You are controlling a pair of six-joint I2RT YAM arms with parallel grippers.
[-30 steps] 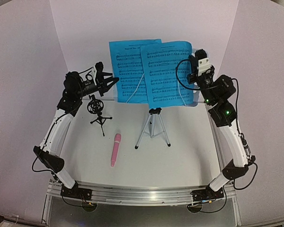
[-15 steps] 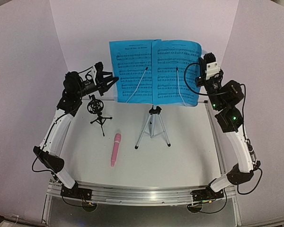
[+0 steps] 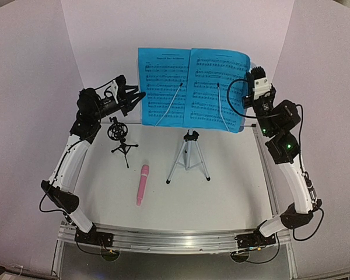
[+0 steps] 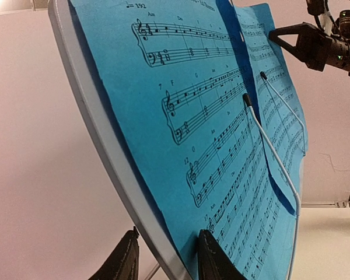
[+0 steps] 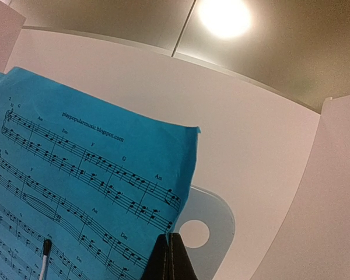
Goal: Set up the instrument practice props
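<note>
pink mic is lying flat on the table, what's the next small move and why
Probably draw the left gripper back off the music stand's edge, which its open fingers straddle. Both blue sheets sit side by side under the wire holders, while the pink microphone lies flat beside the empty black mic holder, on the left arm's side.

top: overhead, whole table (image 3: 233, 186) | wrists: close, upward | shared: blue sheets (image 4: 140, 116)

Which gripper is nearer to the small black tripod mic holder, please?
Left. The left gripper is just beyond the mic holder, at the music stand's left edge; the right gripper is far across, at its right edge.
</note>
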